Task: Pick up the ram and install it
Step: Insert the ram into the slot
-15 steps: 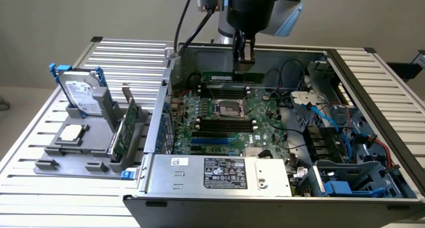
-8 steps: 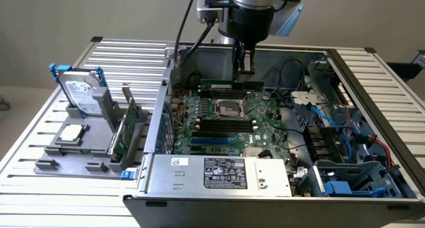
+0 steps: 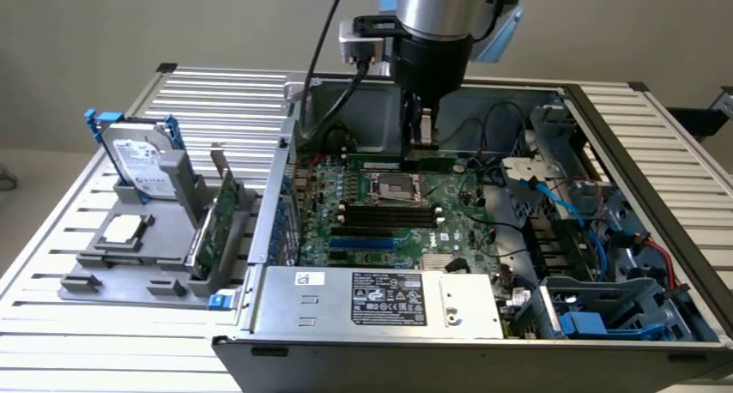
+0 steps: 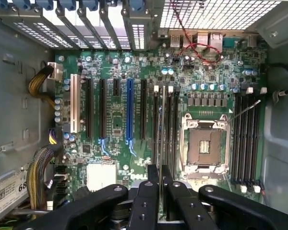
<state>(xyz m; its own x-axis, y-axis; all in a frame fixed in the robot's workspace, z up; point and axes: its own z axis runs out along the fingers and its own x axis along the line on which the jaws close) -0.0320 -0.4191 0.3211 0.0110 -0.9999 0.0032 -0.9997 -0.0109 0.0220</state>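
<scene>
Your end effector [image 4: 160, 168] is nearly closed, its two fingers pinching the ram [image 4: 162, 129], which you see edge-on as a thin strip running straight out past the fingertips. Its long axis lies parallel to the black memory slots [image 4: 170, 129] directly beneath the end effector (the bank just beside the processor socket [image 4: 204, 143]). What matters is the sideways offset: the ram's edge hangs over that bank, but I cannot tell which slot it is over.
</scene>
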